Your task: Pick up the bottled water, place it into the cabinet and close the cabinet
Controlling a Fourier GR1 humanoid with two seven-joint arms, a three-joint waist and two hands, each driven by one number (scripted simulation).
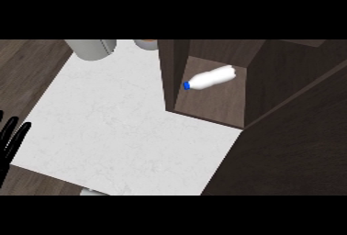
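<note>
Bottle's down inside the cabinet, and my one visible hand is idle at the left edge.

I'm looking steeply down and there's the white plastic water bottle with a blue cap [210, 77], lying on its side on the brown shelf of the dark wood cabinet [298, 137], cap pointing toward the white marble counter top [129, 133]. The cabinet stands open, its near side panel rising just beside the cap. My black left hand [10, 137] shows at the view's left edge, fingers straight, spread apart and pointing up, holding nothing, well apart from the bottle. I can't see my right hand anywhere. At the counter's far edge I've got a grey cylindrical container [90, 47] and, beside it, part of an orange-rimmed object [146, 42], too cut off to identify.
</note>
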